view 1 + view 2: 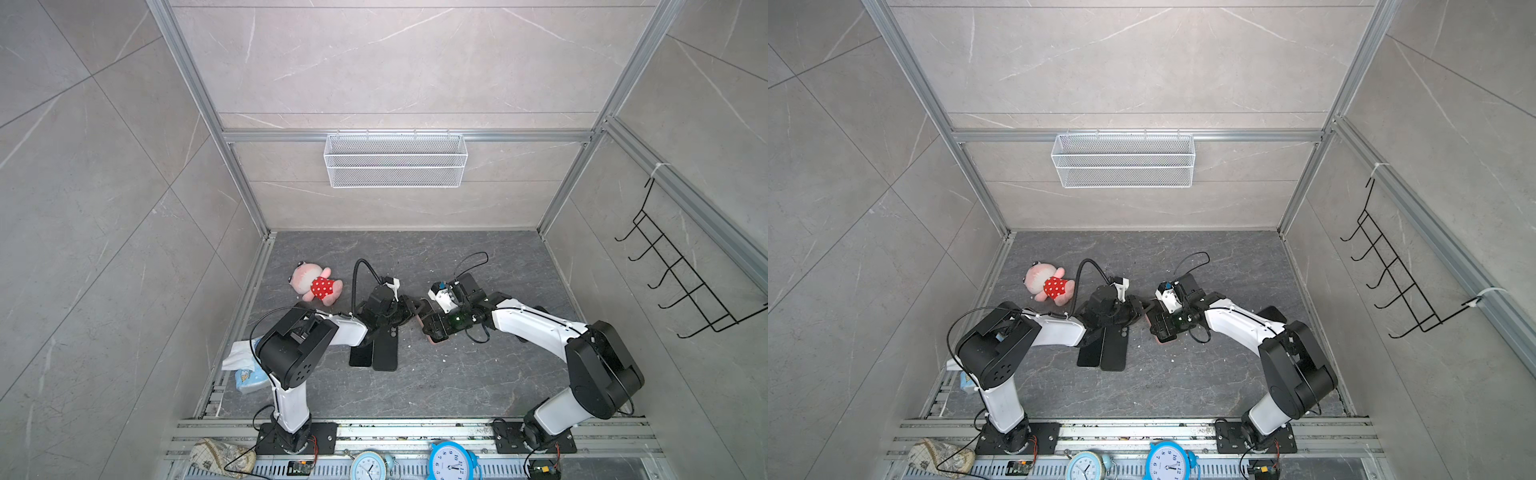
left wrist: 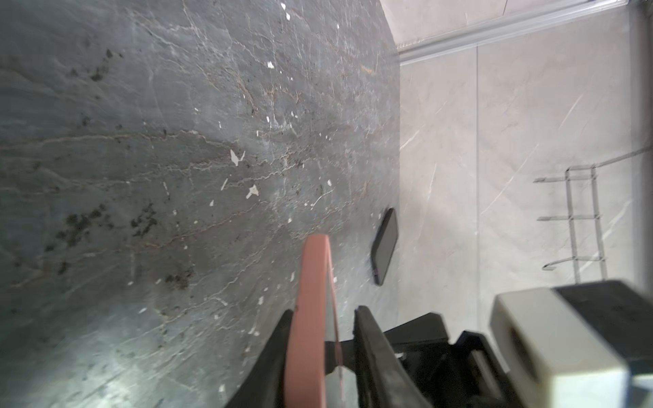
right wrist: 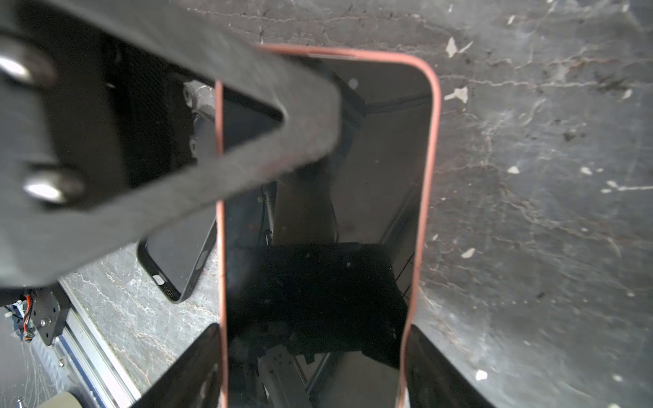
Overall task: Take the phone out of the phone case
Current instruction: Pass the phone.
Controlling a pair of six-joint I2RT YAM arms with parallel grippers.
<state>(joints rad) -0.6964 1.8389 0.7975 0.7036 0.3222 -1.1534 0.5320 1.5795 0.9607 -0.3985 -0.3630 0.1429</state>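
The phone [image 3: 318,212] sits screen-up in a pink phone case [image 3: 429,141], held just above the dark floor between the two arms. My right gripper [image 3: 312,330] is shut across the case's width, one finger on each long side. It shows in both top views [image 1: 434,328] [image 1: 1160,326], with the phone case [image 1: 436,340] [image 1: 1165,340] peeking out beneath. My left gripper [image 2: 324,311] [image 1: 417,309] is closing on the case's far end. One finger presses the pink phone case [image 2: 311,300] and the other lies over the screen side.
A black phone [image 1: 360,353] and an empty black case [image 1: 385,349] lie under the left wrist. Another black phone [image 2: 385,247] lies by the right wall. A plush toy [image 1: 316,284] sits back left, a tissue pack [image 1: 249,374] front left, clocks [image 1: 451,461] at the front.
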